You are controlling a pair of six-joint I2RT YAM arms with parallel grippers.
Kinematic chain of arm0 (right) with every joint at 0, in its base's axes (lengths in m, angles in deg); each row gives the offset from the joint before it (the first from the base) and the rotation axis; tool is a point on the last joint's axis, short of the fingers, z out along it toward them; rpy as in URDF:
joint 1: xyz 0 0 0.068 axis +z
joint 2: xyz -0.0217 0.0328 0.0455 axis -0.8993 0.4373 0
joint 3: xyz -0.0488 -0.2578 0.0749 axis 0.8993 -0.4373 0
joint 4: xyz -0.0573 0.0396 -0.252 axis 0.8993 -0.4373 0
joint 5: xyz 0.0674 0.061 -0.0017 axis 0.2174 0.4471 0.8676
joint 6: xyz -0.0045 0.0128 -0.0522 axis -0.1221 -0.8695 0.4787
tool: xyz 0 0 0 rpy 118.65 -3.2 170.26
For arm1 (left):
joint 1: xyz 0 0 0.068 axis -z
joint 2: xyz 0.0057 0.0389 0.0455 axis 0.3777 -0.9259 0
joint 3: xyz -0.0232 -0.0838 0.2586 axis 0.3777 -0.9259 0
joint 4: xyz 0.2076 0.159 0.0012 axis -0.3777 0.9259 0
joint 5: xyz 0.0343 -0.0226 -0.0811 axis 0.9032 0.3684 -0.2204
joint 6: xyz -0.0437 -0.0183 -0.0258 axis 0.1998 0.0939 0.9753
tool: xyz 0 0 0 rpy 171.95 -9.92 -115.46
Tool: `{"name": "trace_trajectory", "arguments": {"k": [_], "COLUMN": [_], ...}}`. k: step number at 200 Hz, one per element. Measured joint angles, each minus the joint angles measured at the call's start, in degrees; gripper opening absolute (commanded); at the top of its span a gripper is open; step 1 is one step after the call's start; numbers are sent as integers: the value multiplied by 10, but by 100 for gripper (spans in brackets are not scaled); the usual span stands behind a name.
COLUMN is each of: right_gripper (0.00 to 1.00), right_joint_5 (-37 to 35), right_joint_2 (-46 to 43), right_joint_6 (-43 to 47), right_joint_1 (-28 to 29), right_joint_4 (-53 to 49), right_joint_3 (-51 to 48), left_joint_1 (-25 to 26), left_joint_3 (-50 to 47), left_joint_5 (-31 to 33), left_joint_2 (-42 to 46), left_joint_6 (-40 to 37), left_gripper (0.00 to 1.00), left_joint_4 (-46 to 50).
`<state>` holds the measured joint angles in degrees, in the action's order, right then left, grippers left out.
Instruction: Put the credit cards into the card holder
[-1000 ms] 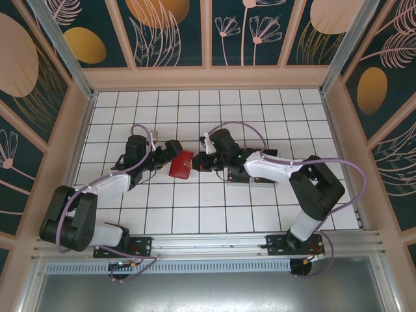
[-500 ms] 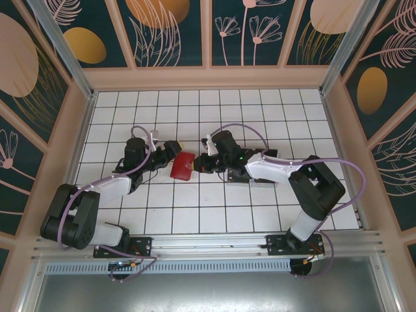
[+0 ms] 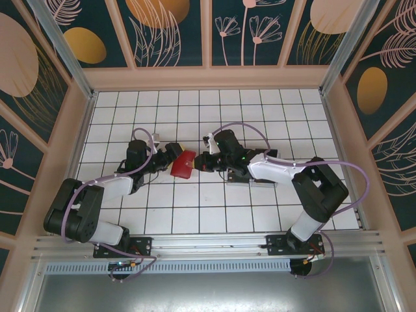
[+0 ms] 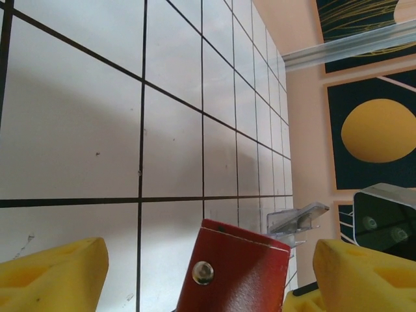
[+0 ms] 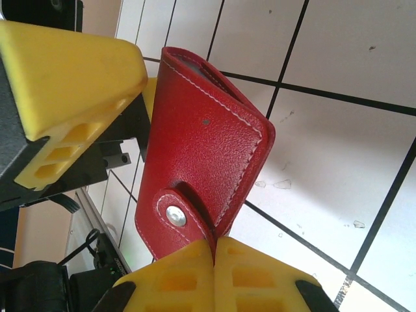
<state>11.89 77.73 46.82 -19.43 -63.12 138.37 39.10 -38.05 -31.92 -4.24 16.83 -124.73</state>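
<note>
Red card holder (image 3: 182, 164) sits just left of centre in the top view, over the white tiled table (image 3: 195, 208), between two grippers. Right gripper (image 5: 214, 250), at the bottom edge of its wrist view: yellow fingers pressed together, pinching the holder's lower edge beside the snap strap (image 5: 174, 214). Left gripper (image 4: 209, 250): fingers (image 4: 52, 279) spread wide in the lower corners of its wrist view, the holder between them, with a visible gap on the left. Clear plastic rack (image 4: 296, 220) stands right of centre, behind the holder.
</note>
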Motion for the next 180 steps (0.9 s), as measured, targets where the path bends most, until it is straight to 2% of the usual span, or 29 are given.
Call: {"name": "trace_trajectory", "arguments": {"k": [82, 110, 141, 165, 180], "right_gripper": [0, 0, 0, 32, 41], "right_joint_5": [11, 12, 15, 6, -24], "right_joint_2": [0, 0, 0, 0, -7], "right_joint_6": [-7, -12, -14, -12, -8], "right_joint_1": [-1, -1, -3, -4, -6], "right_joint_4": [20, 23, 23, 16, -8], "right_joint_3": [-7, -8, -8, -6, -4], "left_joint_1": [6, 7, 10, 13, 14], "left_joint_3": [-1, -2, -3, -6, -17], "left_joint_5": [-11, -15, -19, -14, -4], "left_joint_2": [-9, -11, -17, -16, -6], "left_joint_6": [13, 18, 20, 25, 25], "left_gripper": [51, 33, 9, 1, 0], "left_joint_4": [-46, -55, -69, -82, -81]}}
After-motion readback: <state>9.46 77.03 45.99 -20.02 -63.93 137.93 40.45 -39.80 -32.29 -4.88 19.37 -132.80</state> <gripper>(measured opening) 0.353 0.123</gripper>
